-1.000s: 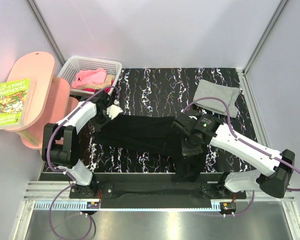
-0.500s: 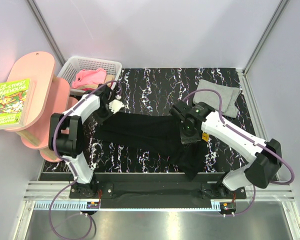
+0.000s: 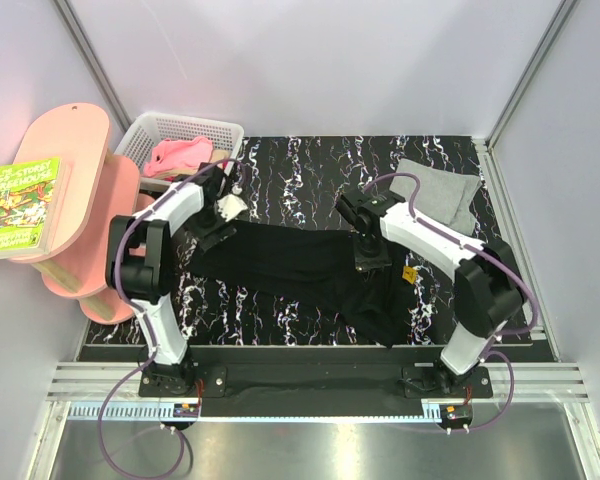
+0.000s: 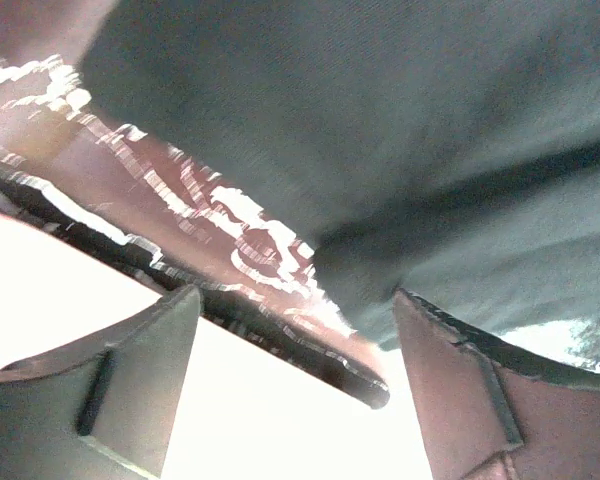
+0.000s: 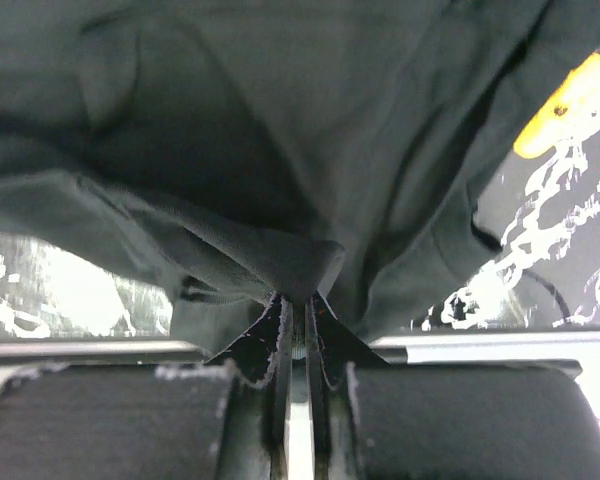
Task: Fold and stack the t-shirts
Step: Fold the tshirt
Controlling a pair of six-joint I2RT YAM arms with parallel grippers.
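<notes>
A black t-shirt [image 3: 300, 268] lies stretched across the middle of the marbled table, its right part bunched and trailing toward the near edge. My left gripper [image 3: 221, 213] sits at the shirt's left end. In the left wrist view the left gripper [image 4: 295, 315] stands open; the shirt [image 4: 380, 120] lies just past its fingertips [image 4: 445, 335], not between them. My right gripper [image 3: 368, 256] is on the bunched right part. In the right wrist view the right gripper [image 5: 300, 295] is shut on a pinched fold of the black cloth [image 5: 280, 180]. A folded light grey t-shirt [image 3: 437, 190] lies at the back right.
A white basket [image 3: 148, 133] at the back left holds a pink t-shirt [image 3: 178, 155] with tan and red cloth beside it. A pink stand [image 3: 75, 190] with a book [image 3: 22, 205] is to the left. A small yellow tag [image 3: 410, 275] shows on the table just right of the black shirt.
The left gripper has opened and let go of the shirt's left end. The right arm has pulled the bunched right part away from the near edge, toward the back.
</notes>
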